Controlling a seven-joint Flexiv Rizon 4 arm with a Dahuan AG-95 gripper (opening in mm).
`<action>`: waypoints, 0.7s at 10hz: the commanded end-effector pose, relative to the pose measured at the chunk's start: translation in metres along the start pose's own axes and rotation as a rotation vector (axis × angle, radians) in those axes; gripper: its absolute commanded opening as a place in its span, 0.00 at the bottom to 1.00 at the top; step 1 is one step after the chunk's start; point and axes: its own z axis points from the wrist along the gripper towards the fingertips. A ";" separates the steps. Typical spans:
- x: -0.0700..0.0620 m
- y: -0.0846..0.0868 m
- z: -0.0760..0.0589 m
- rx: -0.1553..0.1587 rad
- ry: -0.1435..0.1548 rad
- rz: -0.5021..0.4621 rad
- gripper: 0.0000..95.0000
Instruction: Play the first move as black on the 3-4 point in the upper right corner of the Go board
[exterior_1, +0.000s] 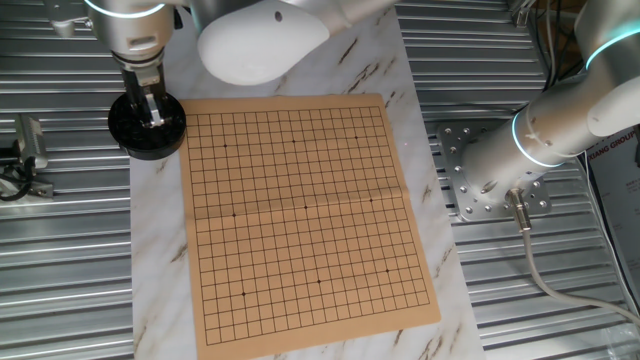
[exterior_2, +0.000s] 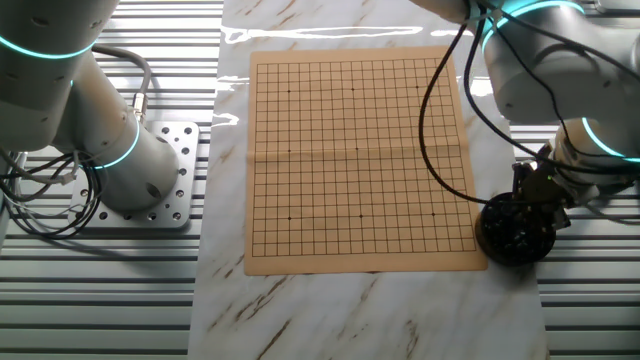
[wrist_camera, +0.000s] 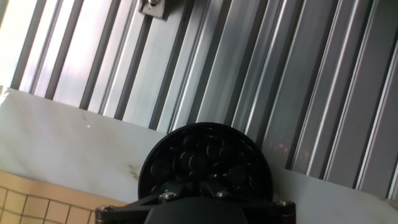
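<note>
The tan wooden Go board (exterior_1: 300, 220) with its black grid lies on a marble slab and carries no stones; it also shows in the other fixed view (exterior_2: 355, 160), and a corner shows in the hand view (wrist_camera: 25, 208). A round black bowl (exterior_1: 128, 132) stands just off the board's corner, and the hand view shows it full of black stones (wrist_camera: 205, 152). My gripper (exterior_1: 153, 118) points straight down into the bowl (exterior_2: 515, 238). Its fingertips are lost among the dark stones, so I cannot tell whether they hold one.
The marble slab (exterior_1: 160, 260) lies on a ribbed metal table (exterior_1: 60, 260). The arm's base on a bolted plate (exterior_1: 490, 185) stands beside the board. A small metal fitting (exterior_1: 28, 140) and cables sit near the bowl's side. A white arm link (exterior_1: 260, 40) hangs over the board's far edge.
</note>
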 end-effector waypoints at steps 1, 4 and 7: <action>0.001 0.002 -0.002 -0.003 -0.003 0.058 0.00; 0.001 0.005 -0.004 -0.007 -0.008 0.140 0.00; 0.001 0.013 -0.008 -0.005 -0.007 0.170 0.00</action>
